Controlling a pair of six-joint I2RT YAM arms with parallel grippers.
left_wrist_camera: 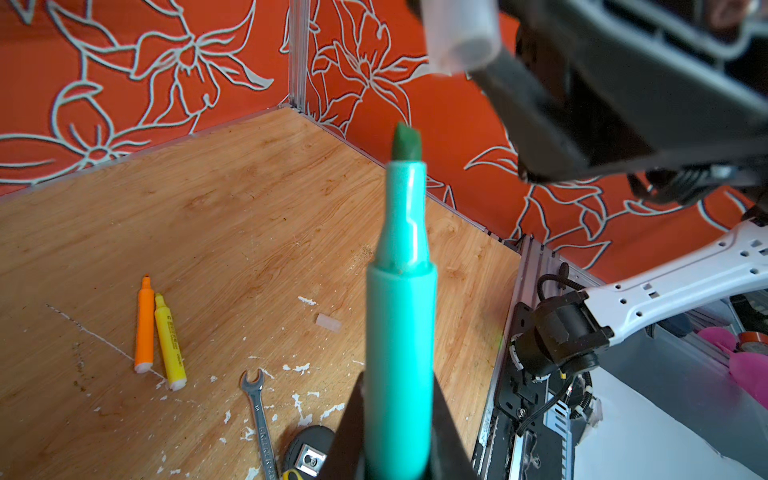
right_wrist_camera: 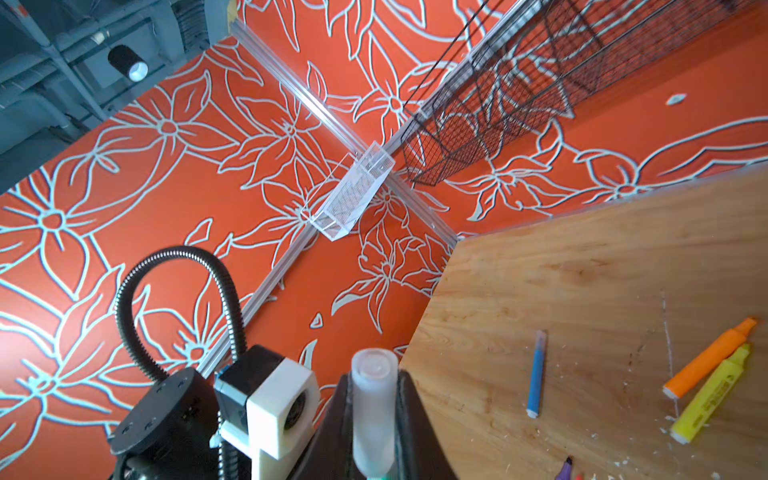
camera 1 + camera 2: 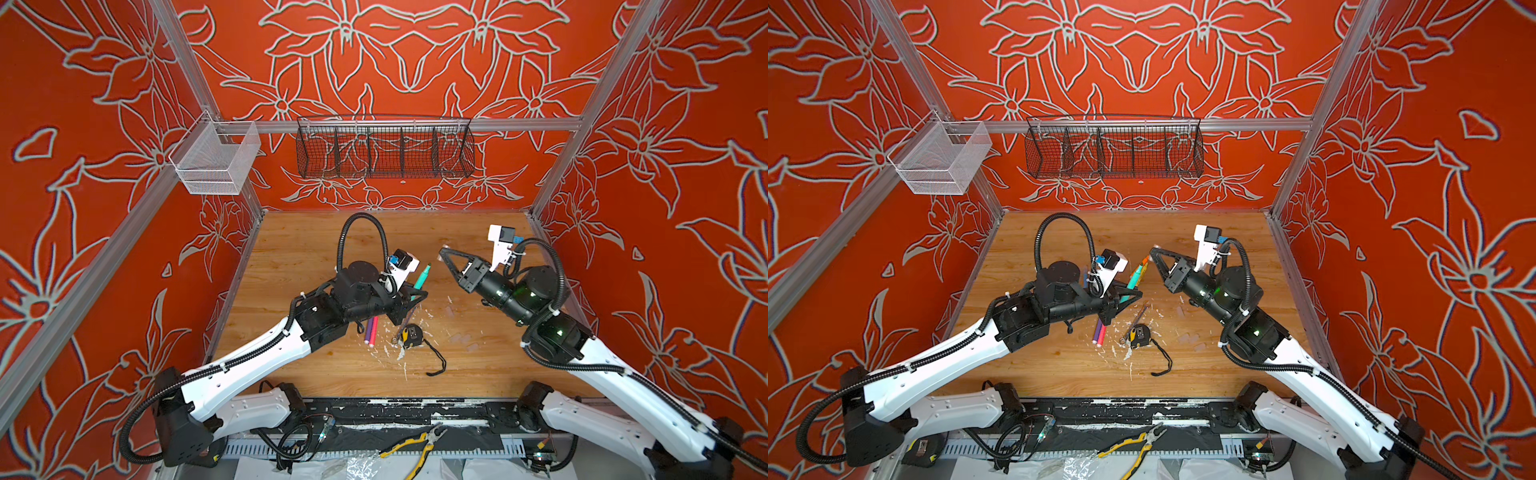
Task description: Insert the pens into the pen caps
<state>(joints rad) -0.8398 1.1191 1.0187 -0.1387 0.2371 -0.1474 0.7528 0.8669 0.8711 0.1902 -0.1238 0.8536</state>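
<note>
Your left gripper [image 1: 397, 419] is clamped on the green pen [image 1: 401, 324]. It grips the barrel low, so the bare chisel tip points away from the jaws, and it holds the pen raised off the table [image 3: 299, 249] just back of the tape measure [image 3: 411, 336]. Your right gripper [image 2: 374, 384] is pinched tight on a clear pen cap [image 2: 374, 415], held in the air back and to the right of the tape measure. The cap is near the pen tip but apart from it. The purple pen [image 3: 368, 330] and pink pen [image 3: 375, 330] lie side by side just left of the tape measure, their far ends hidden under your left arm. The wrench [image 1: 259, 411] lies just beside the tape measure. The orange pen [image 1: 144, 328] and yellow pen [image 1: 169, 345] lie touching each other farther back from it. The blue pen [image 2: 536, 374] lies alone, back and to the left of the tape measure. A loose cap [image 1: 328, 323] rests on the wood near the tape measure.
</note>
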